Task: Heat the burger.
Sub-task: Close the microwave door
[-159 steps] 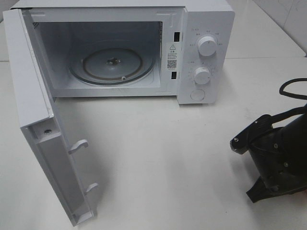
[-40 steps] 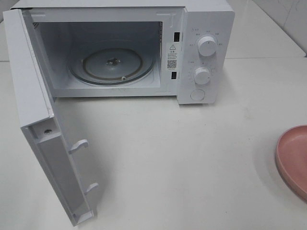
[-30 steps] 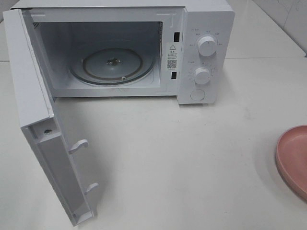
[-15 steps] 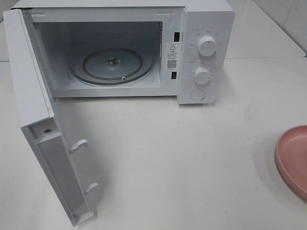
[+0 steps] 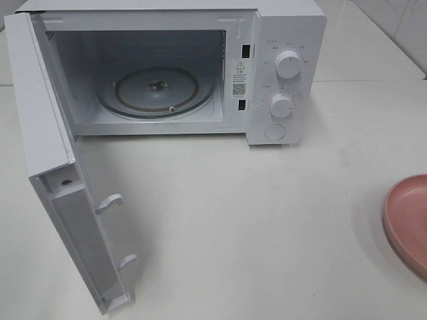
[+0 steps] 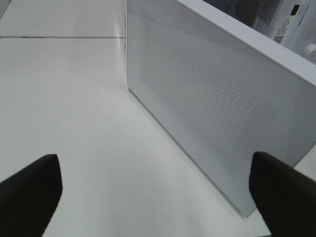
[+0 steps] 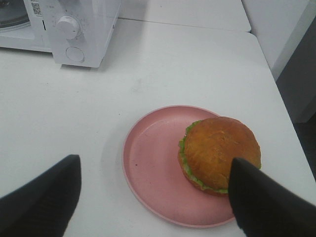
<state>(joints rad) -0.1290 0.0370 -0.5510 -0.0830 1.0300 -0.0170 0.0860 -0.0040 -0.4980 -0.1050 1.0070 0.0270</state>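
The burger (image 7: 219, 150), a glossy brown bun with green lettuce at its rim, sits on the far-right side of a round pink plate (image 7: 153, 163). My right gripper (image 7: 155, 197) hovers open above the plate, its dark fingers (image 7: 266, 205) wide apart with nothing between them. In the high view only the plate's edge (image 5: 407, 223) shows at the right border; the burger and both arms are out of that view. My left gripper (image 6: 158, 195) stands open over bare table beside the outer face of the microwave door (image 6: 207, 106).
A white microwave (image 5: 287, 67) stands at the back with its door (image 5: 60, 193) swung open to the left and a glass turntable (image 5: 157, 90) inside. Two knobs and a round button are on its right panel. The table's right edge (image 7: 276, 84) lies close to the plate.
Five seconds ago the right arm filled the lower right of the high view; it has since left that view, uncovering the pink plate's edge. Nothing has visibly moved over the last second.
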